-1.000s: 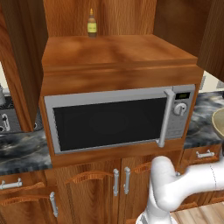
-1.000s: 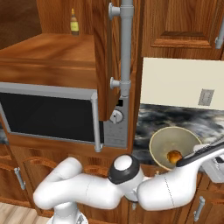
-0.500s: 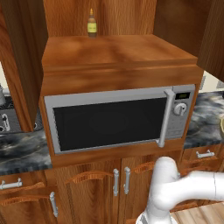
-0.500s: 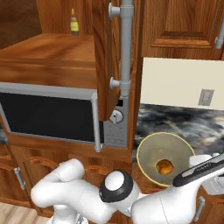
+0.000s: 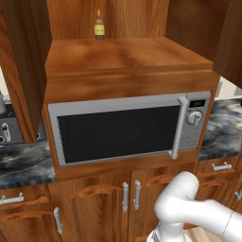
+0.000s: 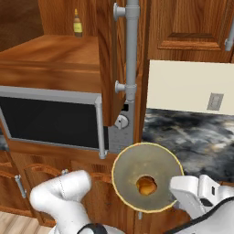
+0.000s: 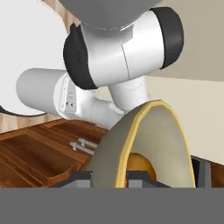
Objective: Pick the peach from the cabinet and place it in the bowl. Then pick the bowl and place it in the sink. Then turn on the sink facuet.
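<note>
A: Where is the bowl (image 6: 147, 183) just now?

B: Off the bench (image 6: 192, 137) and in the air, in front of the low cupboards, below and right of the microwave (image 6: 55, 121). The peach (image 6: 146, 186) sits inside it, down at the bottom. In the right base view you look almost straight into the bowl's mouth.

A: And the jaws?

B: Clenched on the bowl's rim. In the hand view the rim (image 7: 148, 131) rises straight up between the two dark finger tips, with the gripper (image 7: 110, 177) pinching the wall edge-on, and the orange fruit (image 7: 139, 165) showing just inside.

A: So the bowl lies which way from the hand?

B: Directly ahead of it, along the fingers. From the right base view the white hand (image 6: 194, 196) comes in at the bowl's lower right edge, so the bowl hangs off to the side of the wrist rather than beneath it.

A: What does the next move turn on?

B: My judgement: the sink. At the far left edge of the left base view a grey fitting (image 5: 4, 132) stands past the cabinet's (image 5: 123, 56) side panel, possibly by the basin, though I cannot tell. If so, the bowl has to travel well across to the left, past the microwave, and stay level enough to keep the peach in.

A: The bottle (image 5: 99, 26)?

B: Upright at the back of the cabinet shelf, well apart from all this.
</note>
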Motion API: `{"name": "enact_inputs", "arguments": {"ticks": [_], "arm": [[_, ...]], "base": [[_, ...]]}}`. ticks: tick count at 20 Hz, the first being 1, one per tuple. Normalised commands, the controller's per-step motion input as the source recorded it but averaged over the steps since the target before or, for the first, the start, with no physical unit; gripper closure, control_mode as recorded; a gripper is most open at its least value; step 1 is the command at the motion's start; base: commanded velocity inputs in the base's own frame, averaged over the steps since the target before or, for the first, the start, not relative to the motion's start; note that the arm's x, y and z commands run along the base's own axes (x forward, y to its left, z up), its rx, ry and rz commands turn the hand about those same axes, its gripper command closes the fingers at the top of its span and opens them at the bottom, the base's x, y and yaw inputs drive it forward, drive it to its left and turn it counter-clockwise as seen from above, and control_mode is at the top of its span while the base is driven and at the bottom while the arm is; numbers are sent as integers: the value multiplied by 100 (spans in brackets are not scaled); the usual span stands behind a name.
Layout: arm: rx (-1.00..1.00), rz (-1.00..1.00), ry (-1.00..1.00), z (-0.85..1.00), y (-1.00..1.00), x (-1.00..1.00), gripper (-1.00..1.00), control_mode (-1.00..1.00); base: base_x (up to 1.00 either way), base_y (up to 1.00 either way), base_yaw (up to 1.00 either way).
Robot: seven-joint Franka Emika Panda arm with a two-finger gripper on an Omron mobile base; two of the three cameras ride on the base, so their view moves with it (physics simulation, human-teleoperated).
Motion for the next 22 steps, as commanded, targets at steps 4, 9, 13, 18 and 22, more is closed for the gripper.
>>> {"name": "enact_inputs", "arguments": {"ticks": [4, 9, 13, 18, 22], "arm": [[-8, -16, 0, 79, 97, -97, 100, -100], [-23, -11, 0, 61, 100, -67, 100, -100], [-31, -3, 1, 54, 100, -9, 100, -100], [-31, 0, 4, 51, 100, 1, 100, -100], [-23, -2, 10, 52, 100, 11, 100, -100]], "base": [[0, 0, 0], [0, 0, 0], [0, 0, 0], [0, 0, 0], [0, 0, 0]]}}
